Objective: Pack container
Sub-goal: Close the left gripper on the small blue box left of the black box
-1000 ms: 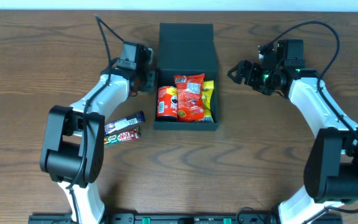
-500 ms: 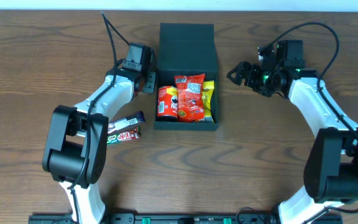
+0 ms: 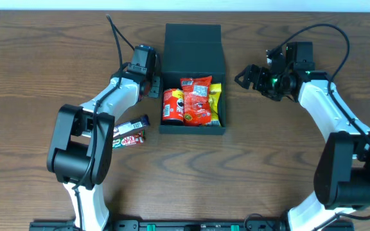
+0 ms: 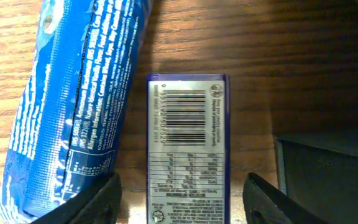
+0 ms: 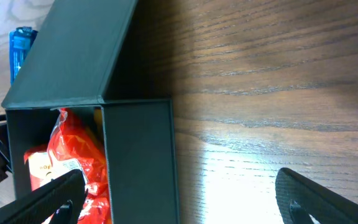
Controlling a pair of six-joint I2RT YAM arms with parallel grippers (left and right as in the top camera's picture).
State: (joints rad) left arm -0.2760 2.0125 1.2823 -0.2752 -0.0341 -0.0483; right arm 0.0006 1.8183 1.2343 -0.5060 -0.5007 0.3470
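Nearest on the desk (image 3: 249, 160) lie two chocolate bars (image 3: 128, 133). Beyond them the container (image 3: 192, 128) sits mid-desk, its lid flap open at the far side and snack packets (image 3: 196, 99) inside. By its left wall the left hand (image 4: 182, 186) is part open astride a barcoded packet (image 4: 188, 124) — its lower end cut off — with a blue tube (image 4: 73, 112) beside it. The right hand (image 5: 179, 186) is wide and empty.
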